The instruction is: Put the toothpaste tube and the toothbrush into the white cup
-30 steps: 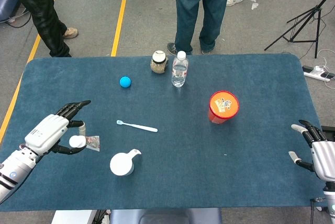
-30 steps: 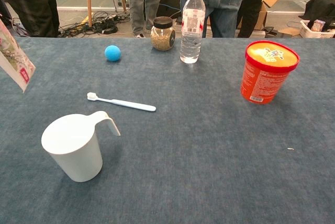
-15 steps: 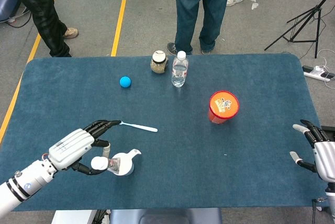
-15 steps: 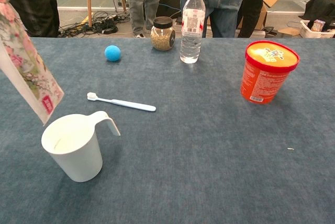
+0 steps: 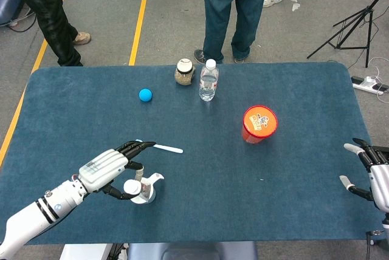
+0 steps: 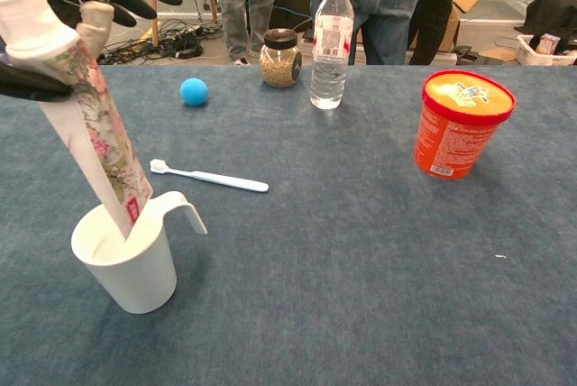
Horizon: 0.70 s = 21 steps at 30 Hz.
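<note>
Blue cloth table, people standing behind. At lower left my left hand grips the tube by its cap end, tail dipping into the cup. Next I judge: let go, then fetch the toothbrush just beyond. At far right, my right hand hangs empty, fingers apart.

No lettering can be read anywhere. The flowered white toothpaste tube, the clear plastic water bottle's label and the orange tub's printed lid carry print too small to read.
</note>
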{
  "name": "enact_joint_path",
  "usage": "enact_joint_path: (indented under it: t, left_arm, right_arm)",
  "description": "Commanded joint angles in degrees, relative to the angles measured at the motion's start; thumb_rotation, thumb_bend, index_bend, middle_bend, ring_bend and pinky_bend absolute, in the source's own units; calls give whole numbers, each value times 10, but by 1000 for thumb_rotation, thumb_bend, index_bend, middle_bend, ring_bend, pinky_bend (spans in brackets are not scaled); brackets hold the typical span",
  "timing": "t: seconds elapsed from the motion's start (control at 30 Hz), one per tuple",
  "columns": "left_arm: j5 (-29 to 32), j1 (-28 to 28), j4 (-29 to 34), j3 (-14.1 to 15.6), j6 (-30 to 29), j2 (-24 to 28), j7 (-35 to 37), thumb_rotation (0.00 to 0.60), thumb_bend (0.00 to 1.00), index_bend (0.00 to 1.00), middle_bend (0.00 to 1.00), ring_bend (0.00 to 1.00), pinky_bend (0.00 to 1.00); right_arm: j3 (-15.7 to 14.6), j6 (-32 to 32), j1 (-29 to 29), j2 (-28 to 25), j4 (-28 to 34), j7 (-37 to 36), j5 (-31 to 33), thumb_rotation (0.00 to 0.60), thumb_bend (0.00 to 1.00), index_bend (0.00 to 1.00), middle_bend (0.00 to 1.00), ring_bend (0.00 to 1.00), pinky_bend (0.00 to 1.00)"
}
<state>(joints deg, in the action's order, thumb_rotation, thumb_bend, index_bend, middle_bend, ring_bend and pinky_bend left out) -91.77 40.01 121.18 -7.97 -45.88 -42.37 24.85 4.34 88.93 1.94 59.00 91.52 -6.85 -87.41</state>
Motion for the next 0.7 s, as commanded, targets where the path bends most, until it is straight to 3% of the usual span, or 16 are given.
enact_joint_path:
  t: [0.03, 0.7]
  left_arm:
    - [17, 7, -12, 1, 9, -16, -8, 600, 299, 703, 0, 0, 48]
    - [33, 8, -59, 26, 12, -62, 0, 600, 299, 704, 0, 0, 48]
  right_arm:
    - [1, 0, 0, 0, 0, -1, 1, 600, 156, 269, 188, 240, 579]
    - [2, -3, 1, 0, -1, 0, 4, 600, 156, 269, 188, 240, 579]
